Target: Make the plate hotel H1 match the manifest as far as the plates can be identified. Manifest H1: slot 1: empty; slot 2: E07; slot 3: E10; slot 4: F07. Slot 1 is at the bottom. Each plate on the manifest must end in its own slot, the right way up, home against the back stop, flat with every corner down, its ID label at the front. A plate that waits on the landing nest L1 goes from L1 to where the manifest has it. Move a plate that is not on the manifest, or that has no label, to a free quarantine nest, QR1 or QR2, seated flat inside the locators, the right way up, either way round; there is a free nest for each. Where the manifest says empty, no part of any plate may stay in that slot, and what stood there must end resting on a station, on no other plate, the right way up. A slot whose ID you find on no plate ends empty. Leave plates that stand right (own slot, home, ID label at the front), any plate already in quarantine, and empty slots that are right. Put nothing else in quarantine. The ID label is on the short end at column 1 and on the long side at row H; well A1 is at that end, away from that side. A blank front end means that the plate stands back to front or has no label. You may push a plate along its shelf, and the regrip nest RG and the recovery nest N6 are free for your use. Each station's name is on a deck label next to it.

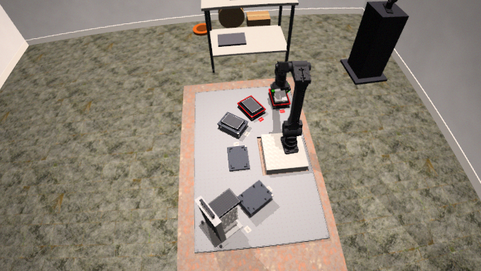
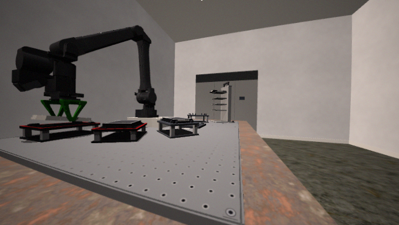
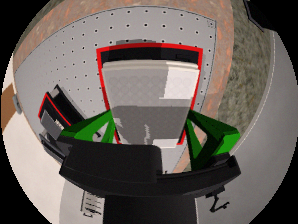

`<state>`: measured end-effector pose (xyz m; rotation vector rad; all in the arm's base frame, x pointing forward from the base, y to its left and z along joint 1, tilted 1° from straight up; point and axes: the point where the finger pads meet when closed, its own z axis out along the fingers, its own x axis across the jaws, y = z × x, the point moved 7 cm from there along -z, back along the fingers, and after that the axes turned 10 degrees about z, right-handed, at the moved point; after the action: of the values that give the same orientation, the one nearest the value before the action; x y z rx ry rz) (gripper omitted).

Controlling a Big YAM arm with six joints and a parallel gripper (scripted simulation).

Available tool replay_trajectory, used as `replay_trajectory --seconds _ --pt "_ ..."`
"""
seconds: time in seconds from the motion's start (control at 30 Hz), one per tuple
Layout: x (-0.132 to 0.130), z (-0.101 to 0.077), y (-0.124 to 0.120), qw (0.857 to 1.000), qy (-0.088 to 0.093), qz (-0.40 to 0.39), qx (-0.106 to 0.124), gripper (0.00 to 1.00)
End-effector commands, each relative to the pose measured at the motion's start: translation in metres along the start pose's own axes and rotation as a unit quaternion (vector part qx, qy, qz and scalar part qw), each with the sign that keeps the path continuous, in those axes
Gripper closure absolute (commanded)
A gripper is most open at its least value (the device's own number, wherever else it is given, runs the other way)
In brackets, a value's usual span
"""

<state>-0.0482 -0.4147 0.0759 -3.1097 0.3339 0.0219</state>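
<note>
Claw: the gripper (image 2: 63, 116) gripped a pale plate (image 2: 39, 117) by its long sides, green fingers spread wide.
Plate: level, just above the end red-rimmed nest (image 2: 59, 125) – contact could not be told.
Edges: that nest stood near the grey deck's (image 1: 305, 213) far corner; a second red-rimmed nest (image 1: 260, 113) just beside it carried a dark plate (image 1: 251, 105).
Open room: bare deck lay in front of both nests.
Wrist view: the plate sat centred within the red rim.
Top and exterior views: the plate hotel (image 1: 207, 213) stood well apart – at the opposite end.
</note>
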Motion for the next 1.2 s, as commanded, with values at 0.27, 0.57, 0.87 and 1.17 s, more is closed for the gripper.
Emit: replay_trajectory --seconds 0.27,0.57,0.87,1.17 --pt "-0.006 0.011 0.004 1.000 0.000 0.001 -0.003 0.14" --pt "-0.001 -0.003 0.012 1.000 0.002 0.001 -0.019 0.14" --pt "-0.001 -0.003 0.012 1.000 0.002 0.001 -0.019 0.00" --pt "-0.006 0.000 0.009 1.000 0.000 0.002 -0.004 0.00"
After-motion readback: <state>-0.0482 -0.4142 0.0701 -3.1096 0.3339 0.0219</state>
